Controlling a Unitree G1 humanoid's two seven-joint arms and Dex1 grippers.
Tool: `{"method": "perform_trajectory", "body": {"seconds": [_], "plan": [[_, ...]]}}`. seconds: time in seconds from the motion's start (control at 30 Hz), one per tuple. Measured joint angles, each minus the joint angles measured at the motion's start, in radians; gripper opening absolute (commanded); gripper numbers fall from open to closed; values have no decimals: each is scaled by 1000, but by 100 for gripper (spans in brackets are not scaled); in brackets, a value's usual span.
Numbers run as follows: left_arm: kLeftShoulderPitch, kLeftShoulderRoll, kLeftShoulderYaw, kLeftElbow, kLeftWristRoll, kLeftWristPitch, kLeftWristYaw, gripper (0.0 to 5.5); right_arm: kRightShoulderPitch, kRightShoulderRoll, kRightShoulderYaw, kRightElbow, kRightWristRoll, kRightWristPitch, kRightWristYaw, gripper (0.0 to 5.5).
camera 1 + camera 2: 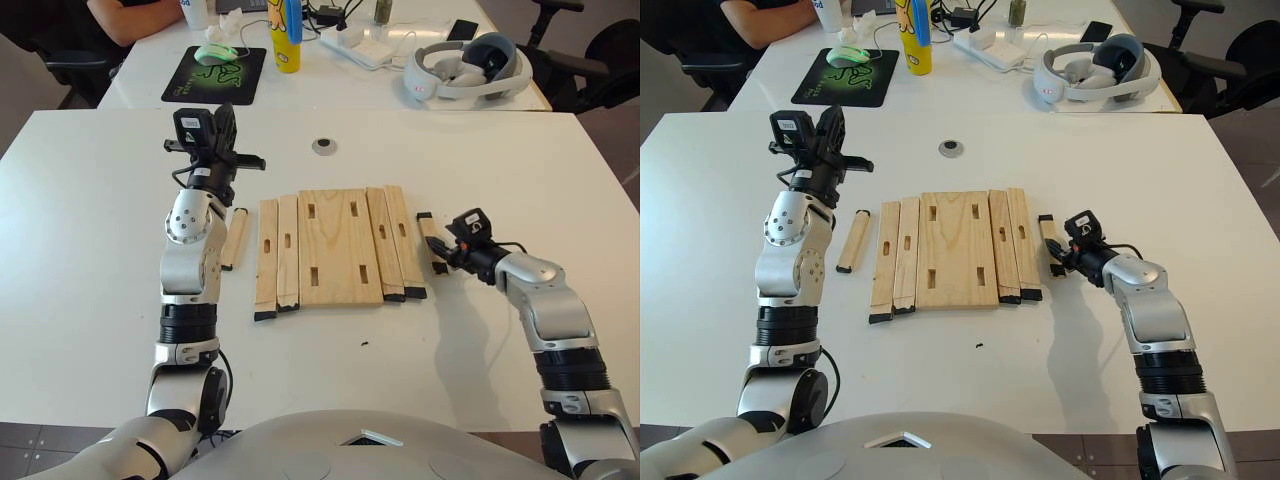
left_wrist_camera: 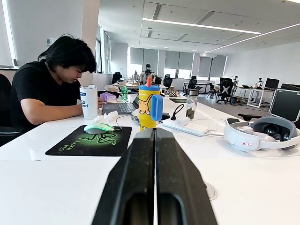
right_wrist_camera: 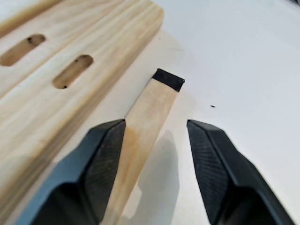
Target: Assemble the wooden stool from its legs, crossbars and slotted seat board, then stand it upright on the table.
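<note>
While the right gripper (image 3: 154, 127) stands open astride a black-tipped crossbar (image 3: 149, 105) on the table (image 3: 234, 56), slotted legs (image 3: 56, 98) lie just beside one finger. The left gripper (image 2: 154, 136), raised, is closed tight and empty.

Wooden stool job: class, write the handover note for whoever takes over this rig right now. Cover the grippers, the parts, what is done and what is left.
Left gripper: shut, empty, raised over the table's left side.
Right gripper: open, low, straddling the right crossbar.
Parts: seat board flat in the middle; left pair of legs and right pair of legs flat beside it; left crossbar lies near the left arm.
Done: nothing joined.
Left: grasp the crossbar, fit legs and crossbars, add the seat, stand the stool up.
</note>
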State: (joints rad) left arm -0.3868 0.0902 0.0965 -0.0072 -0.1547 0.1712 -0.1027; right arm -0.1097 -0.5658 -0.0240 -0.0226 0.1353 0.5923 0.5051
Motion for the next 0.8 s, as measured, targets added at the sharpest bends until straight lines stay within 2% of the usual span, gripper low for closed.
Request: {"method": "perform_trajectory", "body": {"seconds": [0.4,0.8], "plan": [[0,-3,-8,1,0,0,-10,0,-31,130,-156,-7,168,128,-68,244],[0,-5,-12,1,0,4,-15,0,3,153,-110,-23,145,137,-117,244]]}}
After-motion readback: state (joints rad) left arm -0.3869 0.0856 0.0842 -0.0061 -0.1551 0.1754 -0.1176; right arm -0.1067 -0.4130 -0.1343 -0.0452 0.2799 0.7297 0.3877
